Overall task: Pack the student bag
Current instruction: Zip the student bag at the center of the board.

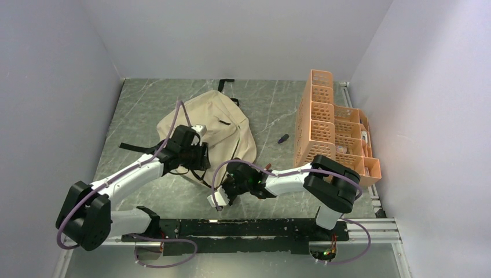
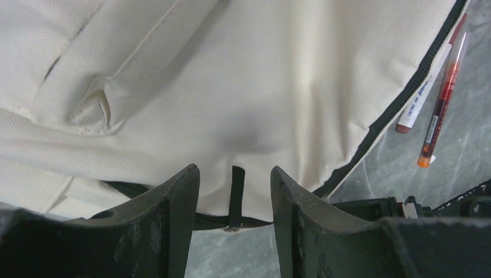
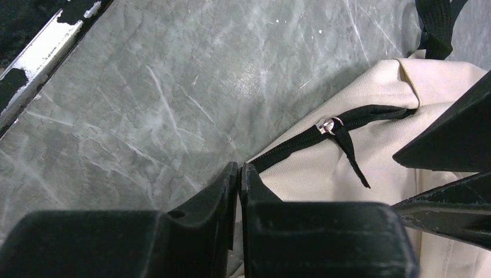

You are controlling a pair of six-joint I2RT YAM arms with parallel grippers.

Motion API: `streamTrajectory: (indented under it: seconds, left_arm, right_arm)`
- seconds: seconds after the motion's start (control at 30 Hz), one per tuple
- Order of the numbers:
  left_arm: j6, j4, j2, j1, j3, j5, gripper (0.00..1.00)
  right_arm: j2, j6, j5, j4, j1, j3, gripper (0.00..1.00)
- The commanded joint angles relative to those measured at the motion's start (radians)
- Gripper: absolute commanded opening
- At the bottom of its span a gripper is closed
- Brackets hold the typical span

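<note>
Open tabletop [image 1: 142, 113] lies left of the student bag [image 1: 217, 124]. Right of it, an orange organizer [image 1: 327, 124] blocks the table edge. Two pens [image 2: 444, 95] lie beside the bag's zipper.

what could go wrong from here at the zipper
The left end effector is open astride the thin zipper pull; closing off-centre, it may miss it. The right end effector is shut at the edge of the student bag; with little fabric pinched, the bag could slide. Dragging could scatter the pens beside it.
</note>
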Motion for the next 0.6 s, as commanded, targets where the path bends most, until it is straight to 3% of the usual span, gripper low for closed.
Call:
streamTrajectory:
  seconds: [0.0,0.43,0.57]
  left_arm:
    - [0.045,0.092,0.029,-0.016,0.024,-0.042,0.53]
    - [0.083,0.005,0.080,-0.067,0.027,-0.091,0.50]
    - [0.085,-0.007,0.098,-0.074,0.028,-0.098,0.42]
  right_arm:
    - [0.022,0.023,-0.064,-0.047,0.024,-0.005,0.09]
    - [0.028,0.041,-0.058,-0.035,0.024,-0.011,0.08]
    - [0.034,0.036,-0.059,-0.044,0.025,-0.007,0.07]
